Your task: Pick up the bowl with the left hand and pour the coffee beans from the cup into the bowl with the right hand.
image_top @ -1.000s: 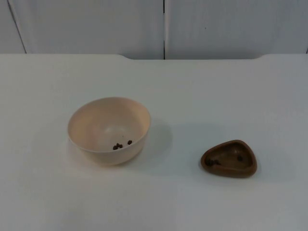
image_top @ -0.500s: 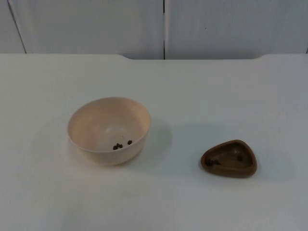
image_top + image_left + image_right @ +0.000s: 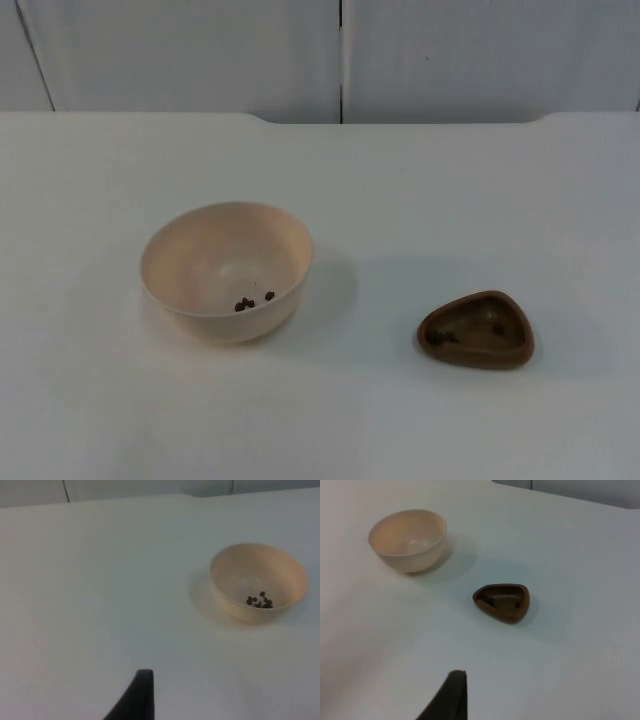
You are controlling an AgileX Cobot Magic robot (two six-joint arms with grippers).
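Observation:
A cream bowl (image 3: 227,268) stands upright on the white table, left of centre, with a few dark coffee beans (image 3: 252,301) on its bottom. To its right sits the cup (image 3: 476,329), a low brown dish of rounded triangular shape holding a few beans. My left gripper (image 3: 139,695) waits well back from the bowl (image 3: 235,575), over bare table. My right gripper (image 3: 451,692) likewise waits at a distance from the cup (image 3: 502,601), with the bowl (image 3: 408,539) farther off. Neither gripper touches anything.
The white table top (image 3: 420,190) ends at the grey partition wall (image 3: 200,55) behind the two vessels. A gap of about half a bowl's width separates bowl and cup.

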